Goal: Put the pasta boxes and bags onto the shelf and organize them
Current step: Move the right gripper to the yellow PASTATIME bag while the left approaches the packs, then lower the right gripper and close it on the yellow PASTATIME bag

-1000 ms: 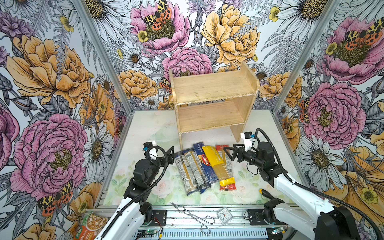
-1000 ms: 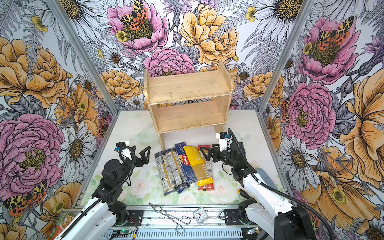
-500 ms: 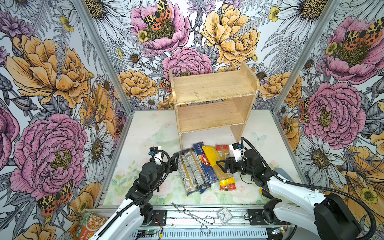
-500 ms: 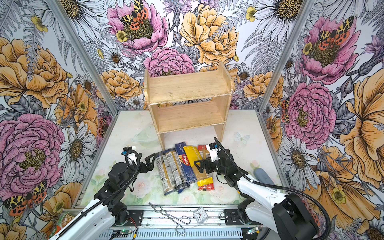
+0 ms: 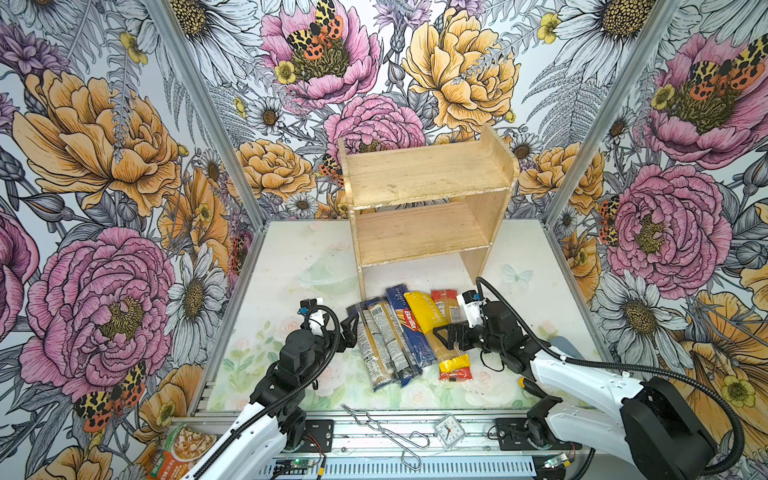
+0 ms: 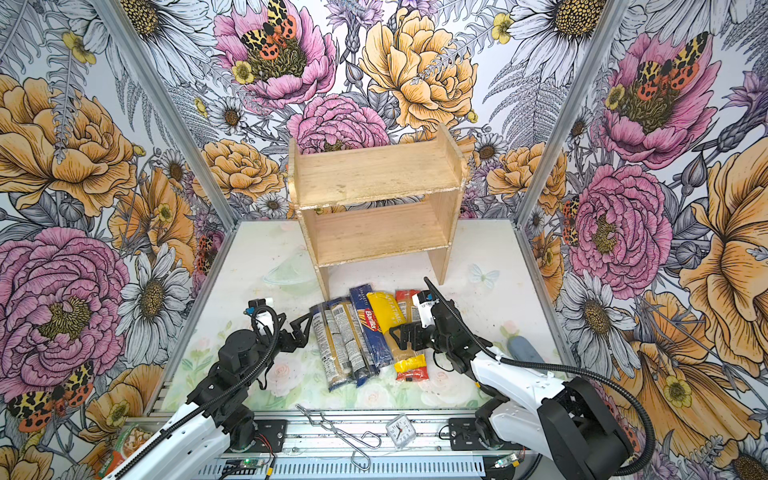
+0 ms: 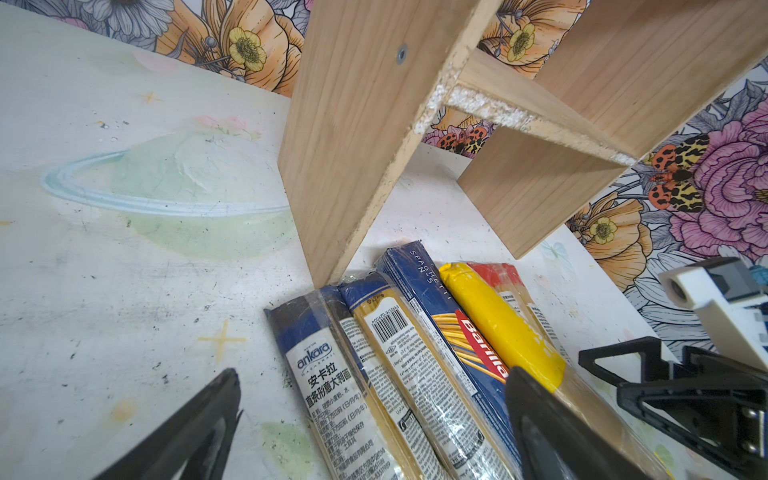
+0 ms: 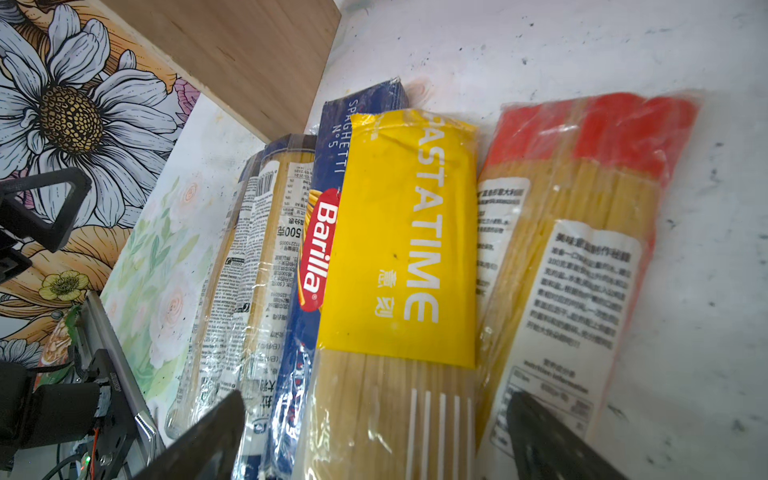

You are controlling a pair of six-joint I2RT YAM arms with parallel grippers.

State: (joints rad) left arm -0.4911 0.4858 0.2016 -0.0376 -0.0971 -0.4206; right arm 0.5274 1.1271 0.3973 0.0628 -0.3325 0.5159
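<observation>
Claw at right (image 5: 446, 337) (jaws wide) now over yellow-ended pack (image 5: 424, 316)

Shelf (image 5: 428, 183): bare unpainted wood, matt, visible grain; front edges rough and chipped, flecked whitish.
Slim packs (image 7: 324, 374): clear glossy plastic film, wrinkled, with white printed labels.
Blue pack (image 5: 409, 328): glossy dark blue wrapping, catching the light.
Yellow-ended bag (image 8: 399, 232): shiny plastic film, opaque yellow at the ends, clear in the middle.
Red-ended bag (image 8: 590, 232): crinkled clear film, white paper-like label.
Table (image 7: 124, 291): matt pale printed top, scuffed and dark-specked.
Left fingers (image 7: 199, 419): matt black plastic.
Arm shells (image 5: 582, 374): smooth white plastic, slight sheen.
Rail (image 5: 478, 440), at 6 o'clock of the table: ribbed bare metal.
Tongs (image 5: 384, 432), on the rail: thin shiny metal wire.
</observation>
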